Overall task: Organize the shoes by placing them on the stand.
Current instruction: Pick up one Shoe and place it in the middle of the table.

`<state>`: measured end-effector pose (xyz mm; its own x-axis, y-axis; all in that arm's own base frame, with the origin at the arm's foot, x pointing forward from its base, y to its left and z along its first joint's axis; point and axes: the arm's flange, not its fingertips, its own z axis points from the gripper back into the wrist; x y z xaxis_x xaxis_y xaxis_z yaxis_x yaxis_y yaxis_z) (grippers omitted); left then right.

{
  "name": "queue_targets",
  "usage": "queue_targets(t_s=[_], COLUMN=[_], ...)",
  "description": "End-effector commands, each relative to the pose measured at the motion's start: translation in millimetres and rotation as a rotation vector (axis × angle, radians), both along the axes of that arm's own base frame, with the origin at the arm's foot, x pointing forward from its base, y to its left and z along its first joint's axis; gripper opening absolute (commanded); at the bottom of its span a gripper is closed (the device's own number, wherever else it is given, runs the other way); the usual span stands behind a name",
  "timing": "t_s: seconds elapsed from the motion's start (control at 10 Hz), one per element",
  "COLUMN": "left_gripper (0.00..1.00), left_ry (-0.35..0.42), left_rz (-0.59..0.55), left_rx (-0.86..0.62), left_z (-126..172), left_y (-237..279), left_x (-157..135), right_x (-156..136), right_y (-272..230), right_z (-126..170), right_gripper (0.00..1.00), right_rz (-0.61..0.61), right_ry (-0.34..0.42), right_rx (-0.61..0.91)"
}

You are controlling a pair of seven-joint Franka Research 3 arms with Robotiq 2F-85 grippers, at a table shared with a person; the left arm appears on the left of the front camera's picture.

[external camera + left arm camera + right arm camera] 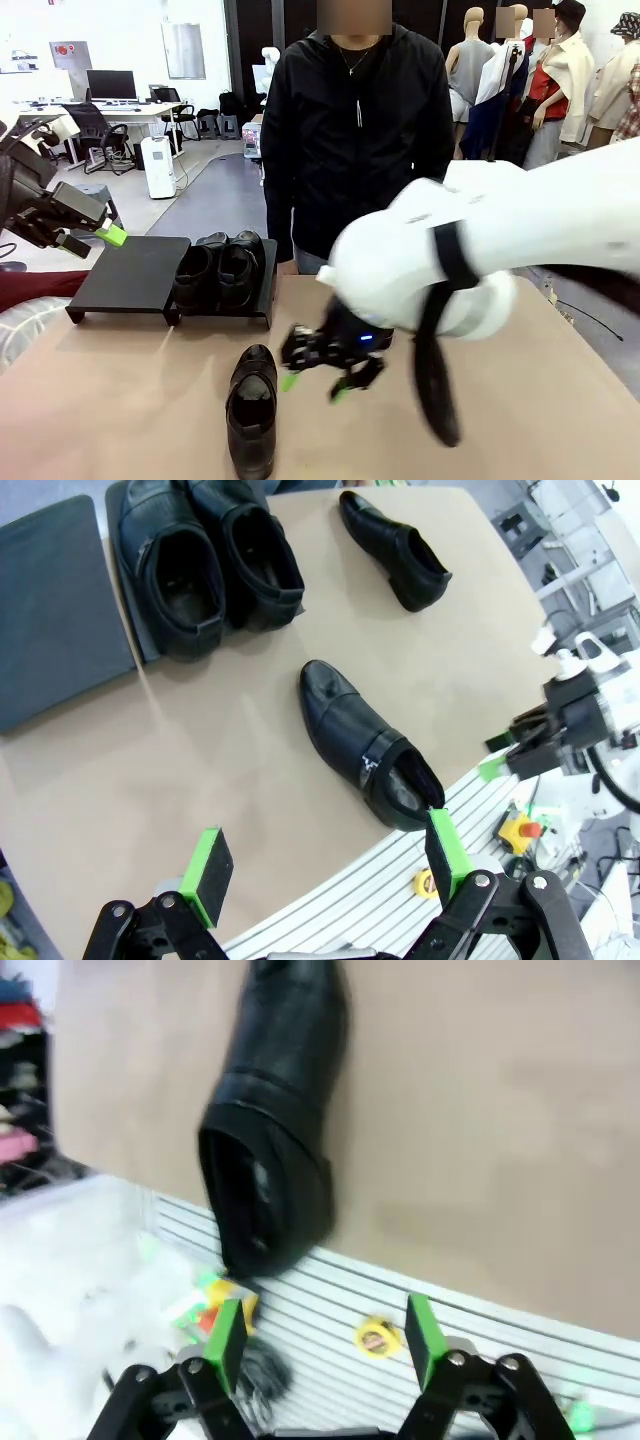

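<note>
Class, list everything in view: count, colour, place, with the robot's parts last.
table: one, tan, middle of the scene
stand: one, black, table's far left, left panel bare
shoes on the stand: two, black, side by side on its right panel
shoes on the table: two, black, one near the robot's edge, one farther across
person: one, black jacket, standing at far side
left hand: one, black with green pads, open, raised at the left
right hand: one, black with green pads, open, low beside the near shoe
</note>
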<state>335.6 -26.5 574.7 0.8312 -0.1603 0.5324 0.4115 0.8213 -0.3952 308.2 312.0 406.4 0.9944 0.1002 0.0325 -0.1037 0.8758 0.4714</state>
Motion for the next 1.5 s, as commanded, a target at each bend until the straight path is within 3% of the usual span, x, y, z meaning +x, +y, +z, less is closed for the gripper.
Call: queue_targets(t_s=[0.0,0.1,0.3,0.4,0.7,0.8,0.9,1.4], left_gripper=[1.0,1.0,1.0,1.0,1.0,1.0,1.0,1.0], left_ry=[0.006,0.006,0.006,0.006,0.006,0.006,0.006,0.006], left_rz=[0.0,0.0,0.0,0.0,0.0,0.0,0.0,0.0], left_rx=[-0.006,-0.006,-0.006,-0.006,-0.006,-0.006,-0.006,-0.006], left_z=[2.1,2.1,2.1,2.1,2.1,2.1,2.1,2.1], left_y=[0.7,0.7,0.7,0.7,0.7,0.7,0.7,0.7], left_x=[0.1,0.1,0.1,0.1,0.1,0.1,0.1,0.1], right_x=[3.0,12.1,6.4,-6.4,-49.6,-49.8,-21.5,-21.5], right_y=[-114.8,-156.9,-220.9,-252.2,-325.1,-318.5,-318.0,-318.0], right_z=[33.2,43.9,69.2,84.1,119.3,120.1,126.5,126.5], right_gripper=[1.0,1.0,1.0,1.0,1.0,1.0,1.0,1.0], right_rz=[0.213,0.144,0.092,0.067,-0.137,-0.159,-0.085,-0.085], right_ry=[-0.065,-0.041,-0.196,-0.244,-0.279,-0.282,-0.28,-0.28], right_rx=[-0.002,0.06,0.075,0.071,0.161,0.153,0.136,0.136])
